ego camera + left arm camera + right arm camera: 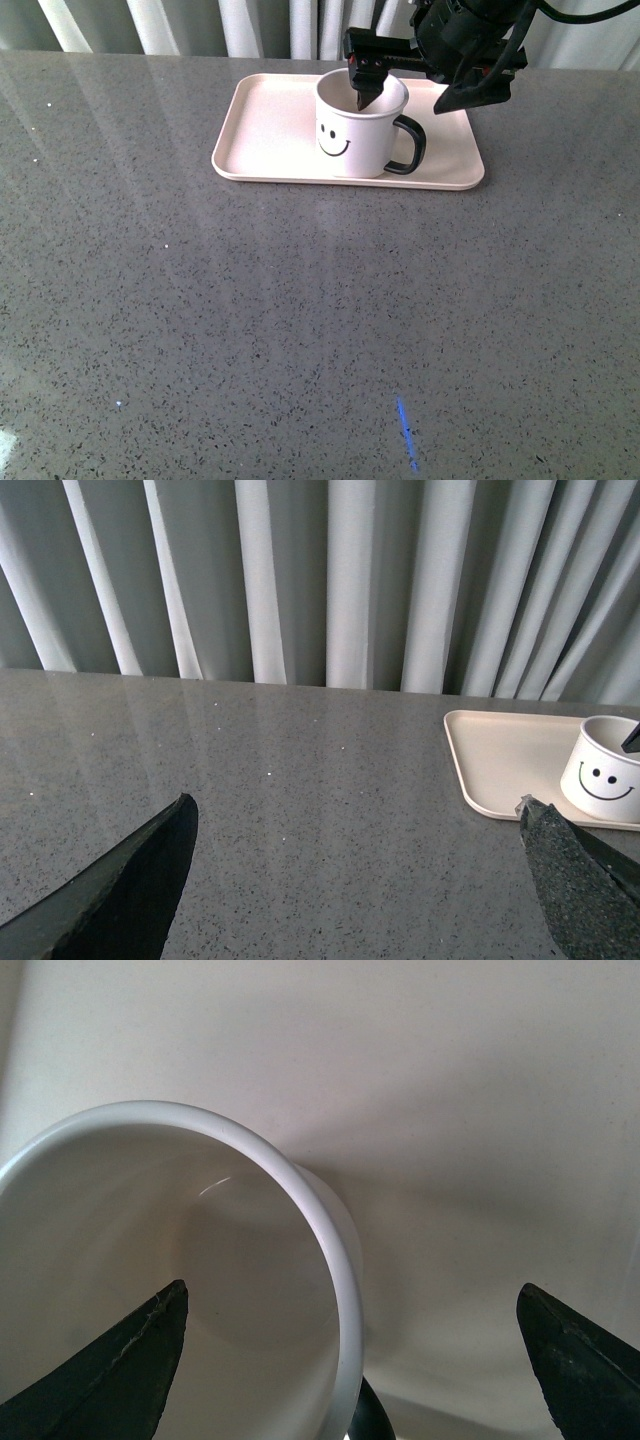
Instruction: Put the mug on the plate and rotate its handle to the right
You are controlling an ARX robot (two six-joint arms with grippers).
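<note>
On the flat pale pink rectangular tray (pixel 270 120) stands the cream-white ceramic smiley mug (pixel 350 140), its glossy black loop handle (pixel 410 148) pointing right. Pulling out askew, I could catch the rim and tip it or spoil the handle's aim. My right tool (pixel 350 1295) is spread wide, straddling the mug's wall: one finger inside, one outside.

1. The right gripper's (pixel 400 107) arm runs off the top edge of the front view.
2. Between its fingers, the mug (pixel 150 1220) overruns the wrist picture, and only a sliver of handle (pixel 368 1415) shows.
3. Beyond the left gripper (pixel 355 805), mug and plate (pixel 500 760) are cropped.
</note>
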